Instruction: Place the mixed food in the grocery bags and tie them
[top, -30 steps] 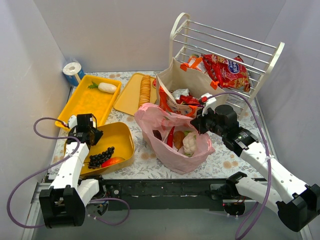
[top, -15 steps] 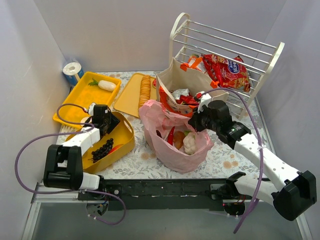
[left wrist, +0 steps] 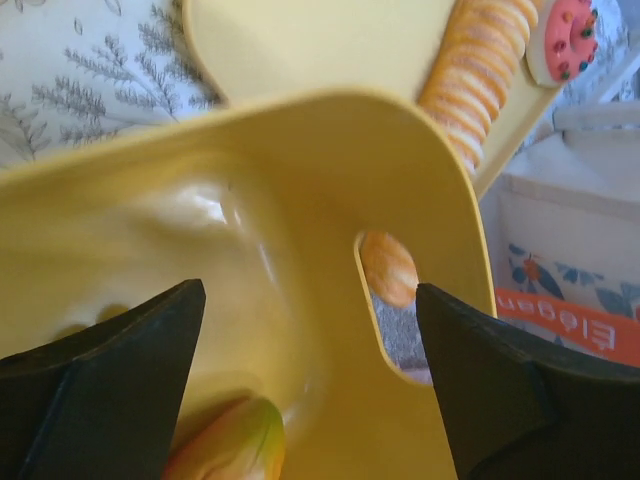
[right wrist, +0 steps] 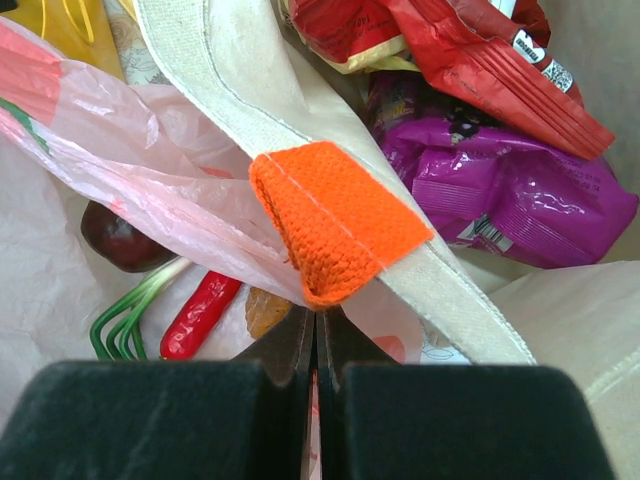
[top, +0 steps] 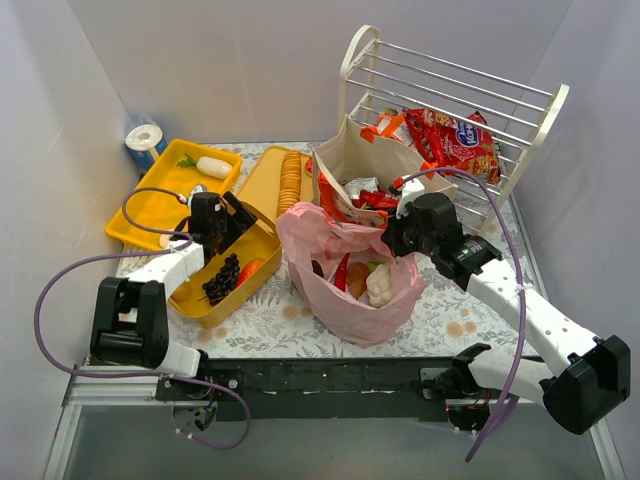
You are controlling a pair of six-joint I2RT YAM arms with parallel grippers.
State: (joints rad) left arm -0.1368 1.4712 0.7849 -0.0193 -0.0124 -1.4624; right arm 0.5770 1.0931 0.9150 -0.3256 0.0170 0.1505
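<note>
Left tool (top: pixel 228 215) hangs wide open over the yellow tray (top: pixel 205 305). Right tool (top: pixel 395 243) is pinched shut on the pink bag (top: pixel 350 310) rim, mid bench (top: pixel 455 320). The film looks thin and slippery, so bunch the rim. Grapes (top: pixel 222 278) bruise, so you should lift them gently.

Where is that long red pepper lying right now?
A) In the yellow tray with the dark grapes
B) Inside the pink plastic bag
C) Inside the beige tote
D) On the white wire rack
B: the long red pepper lies inside the open pink plastic bag, next to some green stalks.
</note>
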